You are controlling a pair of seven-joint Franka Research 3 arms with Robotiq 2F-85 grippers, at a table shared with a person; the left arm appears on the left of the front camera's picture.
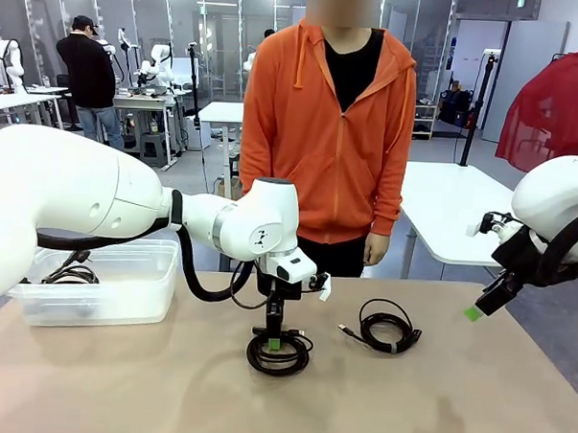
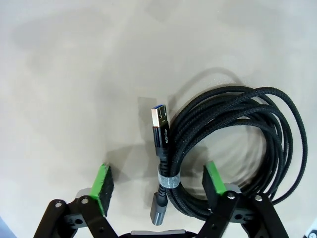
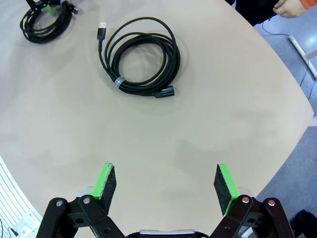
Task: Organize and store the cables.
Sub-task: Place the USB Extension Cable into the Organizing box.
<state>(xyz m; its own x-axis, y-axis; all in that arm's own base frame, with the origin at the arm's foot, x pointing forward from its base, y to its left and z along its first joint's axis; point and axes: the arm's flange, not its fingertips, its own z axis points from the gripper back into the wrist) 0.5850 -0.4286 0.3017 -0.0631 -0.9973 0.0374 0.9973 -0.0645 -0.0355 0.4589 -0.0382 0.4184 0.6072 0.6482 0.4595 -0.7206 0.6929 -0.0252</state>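
The jaws of the left gripper point(image 2: 158, 183) stand apart, lowered over a coil of braided black cable point(image 2: 237, 129). Its green pads point(image 2: 103, 182) sit one on each side of the stretch where a small grey band ties the loops together, beside a metal USB plug point(image 2: 159, 118). There is a gap on at least one side, so nothing is clamped yet. This coil lies on the tan table point(image 1: 119, 382), near the middle and towards the far edge. Just to its right lies a second coil of smooth black cable point(image 1: 389, 331), well apart from either gripper. The right gripper point(image 3: 166, 181) hovers above bare table at the right with its jaws wide and nothing between them. At the left of the table sits a clear plastic bin point(image 1: 123, 286) with a dark cord point(image 1: 71, 274) already inside. A person in an orange hooded top point(image 1: 326, 132) stands at the far side, hands off the table. By the look of it, the job is partly done: one cord is stored, and the two coils on the table are left to grip, carry left and drop in the bin.
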